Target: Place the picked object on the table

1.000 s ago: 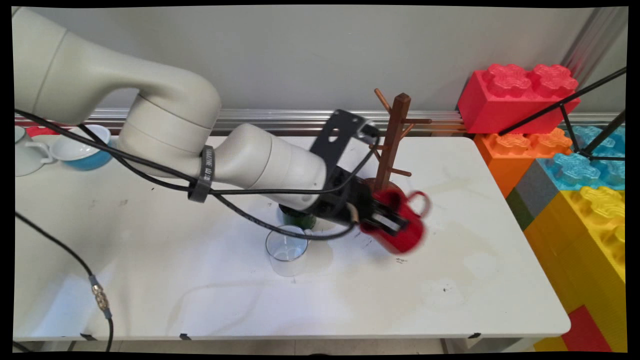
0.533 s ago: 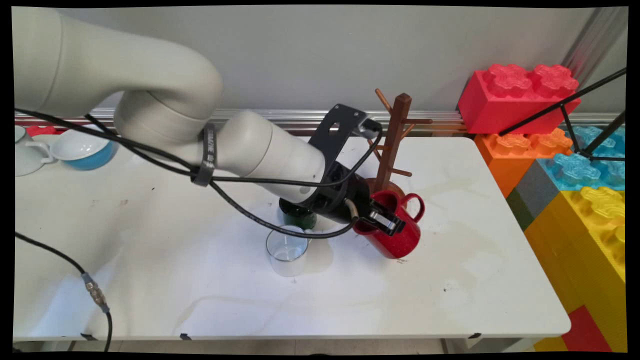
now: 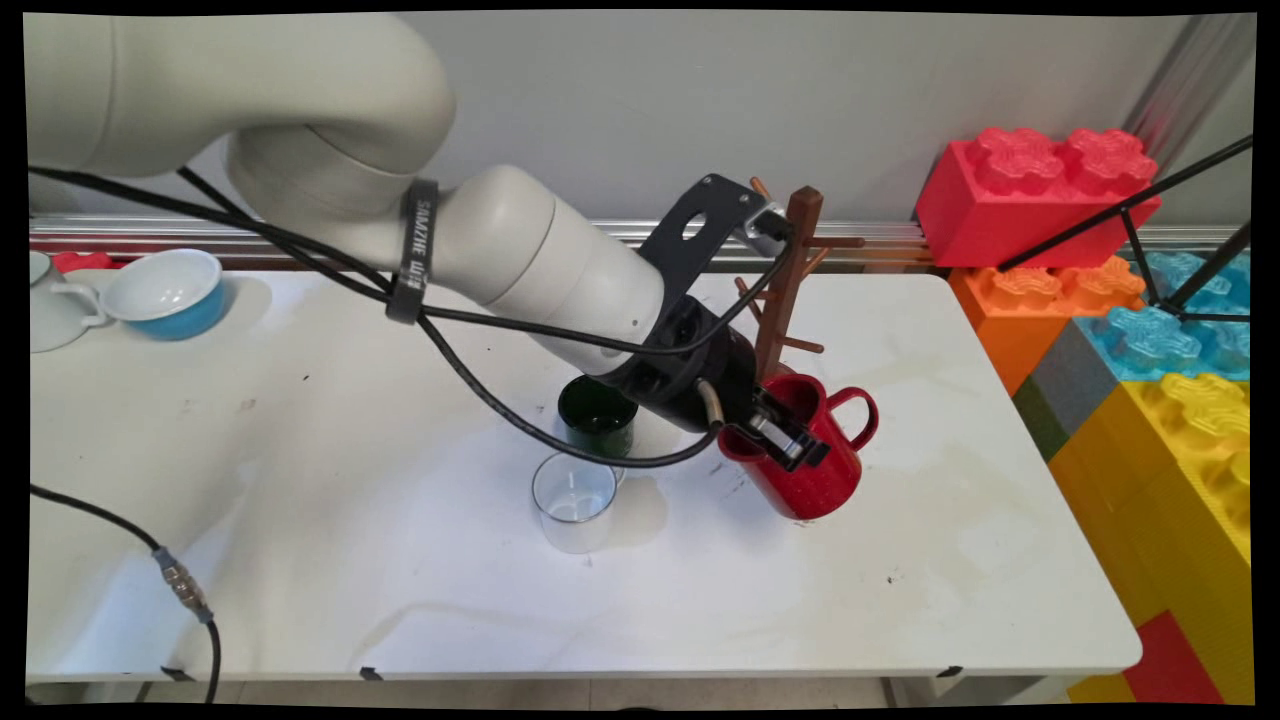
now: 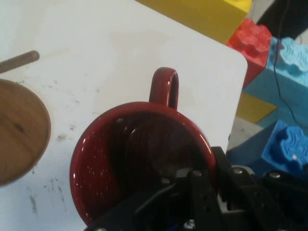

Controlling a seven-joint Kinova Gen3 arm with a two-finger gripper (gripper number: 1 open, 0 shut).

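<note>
Near the middle of the white table [image 3: 300, 520], just in front of the wooden mug tree [image 3: 787, 290], the black gripper [image 3: 785, 440] is pinching the near rim of a red mug [image 3: 815, 470], one finger reaching inside the cup and the other lying against its outer wall; the mug is tilting slightly, its handle pointing away toward the coloured blocks [image 3: 1150, 330], and whether its bottom is resting on the table cannot be told from either view. In the hand view the red mug [image 4: 139, 159] is filling the lower middle, its near rim hidden behind the black linkage, so the fingertips themselves are not showing; the mug tree's round base [image 4: 19, 130] is being cut off by the left edge, and one peg is poking in above it. The arm's wrist is covering part of the mug tree's lower stem and base in the main view; a dark green cup [image 3: 597, 412] is standing just beside the wrist, partly under it, with a clear glass [image 3: 574, 500] touching or nearly touching its front. Far off at the left edge a blue bowl [image 3: 165, 292] is sitting beside a white cup [image 3: 55, 315] that is being cut off by the frame.
</note>
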